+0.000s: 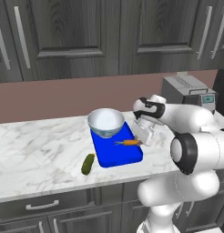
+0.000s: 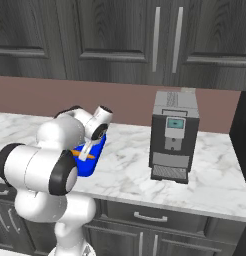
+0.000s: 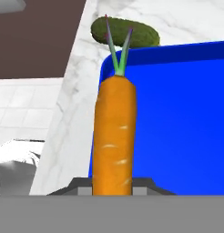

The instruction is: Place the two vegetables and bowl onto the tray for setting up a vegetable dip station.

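My gripper [image 1: 140, 142] is shut on the carrot [image 1: 129, 142], holding the thin orange root by its tip just above the right side of the blue tray [image 1: 118, 154]. In the hand view the carrot [image 3: 114, 136] stands up between the fingertips with its green top pointing away, over the tray [image 3: 177, 113]. The pale blue bowl [image 1: 105, 122] sits on the tray's far end. The dark green cucumber [image 1: 88, 164] lies on the marble counter just left of the tray's near corner, and the cucumber [image 3: 141, 34] shows past the tray's edge. From the right, the arm hides most of the tray [image 2: 92, 161].
A dark coffee machine [image 2: 174, 135] stands on the counter to the right of the tray, also seen at the back as the coffee machine [image 1: 189, 91]. Dark wall cabinets hang above. The counter's front edge [image 1: 63, 191] runs close below the cucumber.
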